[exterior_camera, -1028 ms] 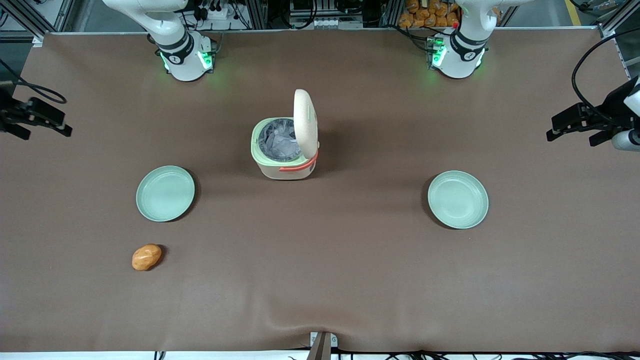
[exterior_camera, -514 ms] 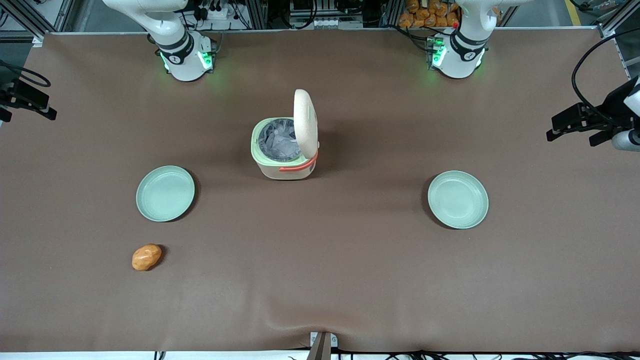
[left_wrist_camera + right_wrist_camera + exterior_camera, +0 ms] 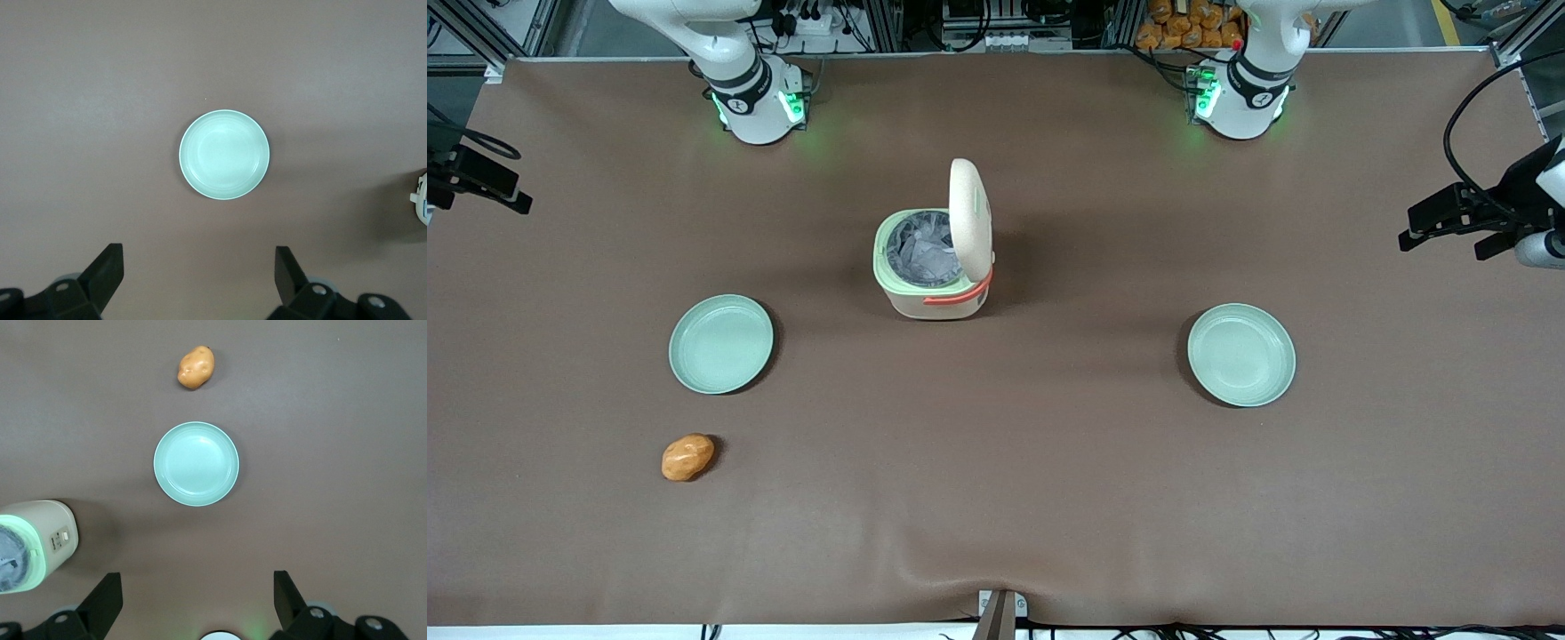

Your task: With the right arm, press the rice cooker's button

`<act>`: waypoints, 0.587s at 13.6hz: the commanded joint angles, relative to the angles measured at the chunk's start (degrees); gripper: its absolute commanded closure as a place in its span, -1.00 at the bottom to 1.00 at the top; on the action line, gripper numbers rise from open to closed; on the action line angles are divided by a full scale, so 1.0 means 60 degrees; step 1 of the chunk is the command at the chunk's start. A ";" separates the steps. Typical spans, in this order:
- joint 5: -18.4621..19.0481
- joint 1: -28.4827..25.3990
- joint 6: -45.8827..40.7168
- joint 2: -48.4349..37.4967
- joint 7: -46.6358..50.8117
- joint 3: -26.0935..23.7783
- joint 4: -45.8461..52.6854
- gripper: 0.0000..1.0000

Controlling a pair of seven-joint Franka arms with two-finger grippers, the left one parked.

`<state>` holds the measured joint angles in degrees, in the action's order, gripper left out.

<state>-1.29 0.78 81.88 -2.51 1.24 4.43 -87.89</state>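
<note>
Your slim black end effector [image 3: 193, 603] hangs spread above the brown tabletop [image 3: 996, 498]; the cream rounded-cube rice cooker [image 3: 934, 267], lid upright, sits at centre, well apart.

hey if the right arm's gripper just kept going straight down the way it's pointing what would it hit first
Probably the pale green plate. The open gripper points down at the table, and that plate lies almost directly under it, though depth is hard to judge.
</note>
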 commanded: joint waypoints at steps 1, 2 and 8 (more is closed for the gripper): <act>0.0098 0.0060 -0.0170 0.0082 0.0308 -0.0241 0.0205 -1.00; 0.0055 0.0060 -0.0127 0.0082 0.0234 -0.0226 0.0175 -1.00; 0.0054 0.0075 -0.0038 0.0111 0.0160 -0.0226 0.0072 -1.00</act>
<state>-1.29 0.78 81.86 -2.13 1.97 3.43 -88.01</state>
